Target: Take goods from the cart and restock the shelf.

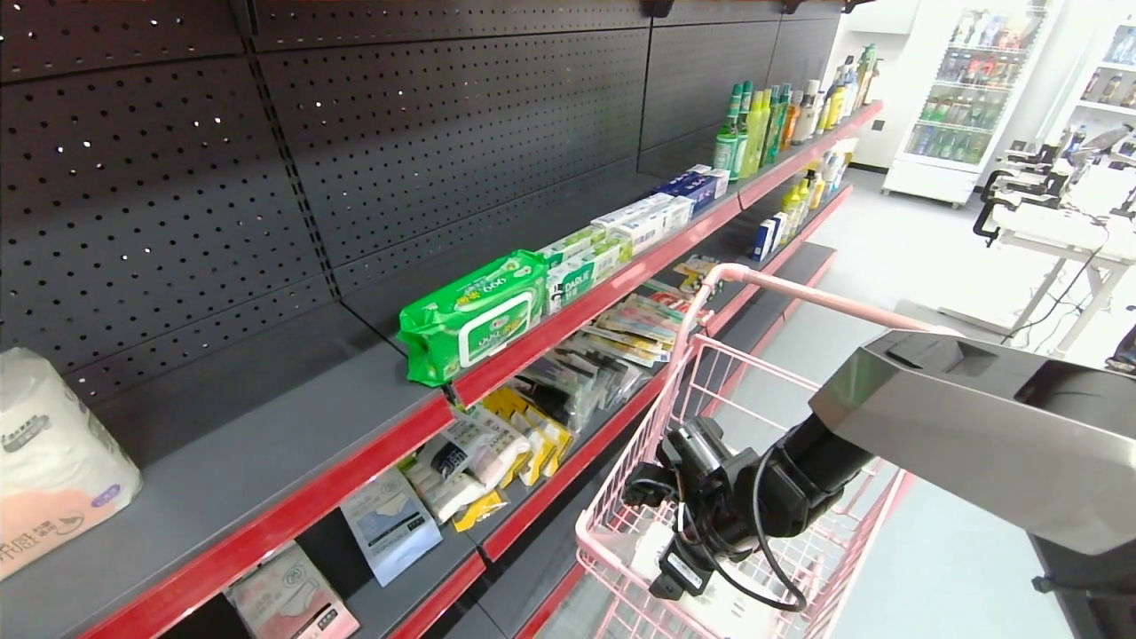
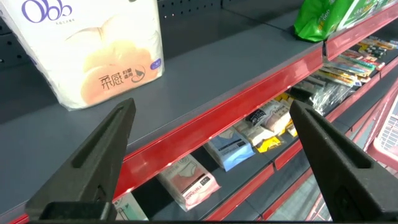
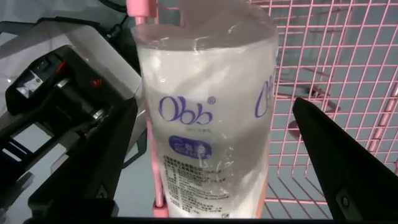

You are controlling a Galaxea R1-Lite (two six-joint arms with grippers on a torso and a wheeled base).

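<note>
The right gripper (image 3: pixel 214 106) has its jaws spread wide on either side of a clear-wrapped roll pack (image 3: pixel 208 124). The pack lies on its side between them inside the pink wire cart (image 3: pixel 348 62), against a corner post. One finger looks to lie right at the wrap and the other stands a little off it; whether either presses on it I cannot tell. The right arm (image 1: pixel 799 479) slopes down over the cart's rim, its wrist bent into the basket. The left gripper (image 2: pixel 211 106) hangs with jaws wide apart and nothing between them, just in front of the top shelf (image 2: pixel 205 81). On that shelf a white tissue pack (image 2: pixel 99 43) stands upright near the left gripper. A green wipes pack (image 1: pixel 475 315) lies farther along at the red edge. On the shelf below, flat packets (image 1: pixel 461 461) lie in a row.
</note>
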